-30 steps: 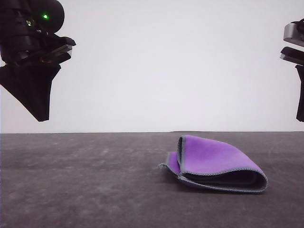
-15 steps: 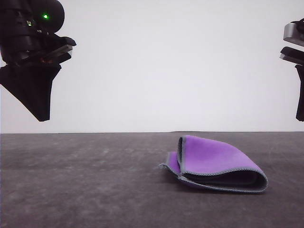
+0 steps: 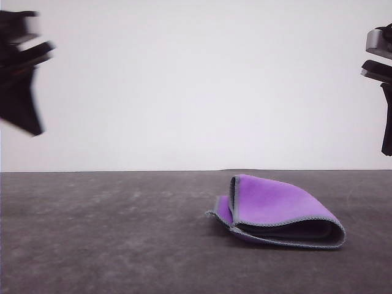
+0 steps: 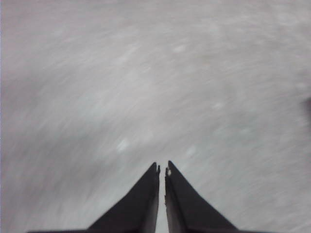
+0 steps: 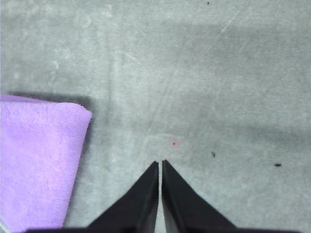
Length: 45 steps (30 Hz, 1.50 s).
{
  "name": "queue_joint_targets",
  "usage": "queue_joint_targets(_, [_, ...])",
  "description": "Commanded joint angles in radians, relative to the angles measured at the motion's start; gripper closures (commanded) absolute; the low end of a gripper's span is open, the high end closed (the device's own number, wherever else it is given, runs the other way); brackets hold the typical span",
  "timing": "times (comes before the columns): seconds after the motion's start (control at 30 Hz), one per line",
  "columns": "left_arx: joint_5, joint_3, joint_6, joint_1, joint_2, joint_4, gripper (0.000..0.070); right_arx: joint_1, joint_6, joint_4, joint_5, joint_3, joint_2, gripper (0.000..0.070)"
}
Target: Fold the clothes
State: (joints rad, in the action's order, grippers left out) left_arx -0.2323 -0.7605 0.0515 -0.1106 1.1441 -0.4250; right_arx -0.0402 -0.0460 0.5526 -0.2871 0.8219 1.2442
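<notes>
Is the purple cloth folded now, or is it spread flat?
Folded. The cloth lies on the table doubled over, its grey-stitched edges stacked in layers with a rounded fold at its right end. Neither gripper touches it.

a plain white wall (image 3: 202, 86) is seen behind a dark grey, mottled tabletop (image 3: 110, 239). even, diffuse light is cast throughout; a small pink spot (image 5: 174, 142) and dark specks are visible on the surface.

Bright, even light; one arm smeared by motion.

The left hand (image 3: 21, 92) blurs at nine o'clock in the front view, its wrist view streaked; the cloth (image 3: 278, 211) stays sharp, a soft shadow underneath on the counter (image 3: 110, 233).
</notes>
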Motion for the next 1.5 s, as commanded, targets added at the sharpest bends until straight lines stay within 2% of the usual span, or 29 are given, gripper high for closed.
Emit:
queue_joint_targets(0.0, [0.007,0.109,-0.015,0.023,-0.096,0.060,0.0696,-0.003,0.002,-0.006,0.000,0.010,0.009,0.0697])
queue_joint_targets(0.13, [0.017,0.334,-0.027,0.090,-0.342,0.161,0.0696,-0.003,0.002,-0.006,0.000,0.010,0.009,0.0697])
queue_joint_targets(0.3, [0.053,0.558,-0.094,0.153,-0.641,0.235,0.0696,-0.003,0.002,-0.006,0.000,0.010,0.009,0.0697])
queue_joint_targets(0.47, [0.086,0.666,-0.155,0.165,-0.846,0.231,0.0696,-0.003,0.002,-0.006,0.000,0.010,0.009,0.0697])
queue_joint_targets(0.6, [0.096,0.703,-0.174,0.165,-0.951,0.212,0.0696,-0.003,0.002,-0.006,0.000,0.010,0.009,0.0697])
queue_joint_targets(0.87, [0.160,0.710,-0.176,0.163,-1.085,0.128,0.0696,-0.003,0.002,-0.006,0.000,0.010,0.009,0.0697])
queue_joint_targets(1.47, [0.165,0.710,-0.180,0.142,-1.139,0.130,0.0696,-0.003,0.002,-0.007,0.000,0.010,0.009,0.0697])
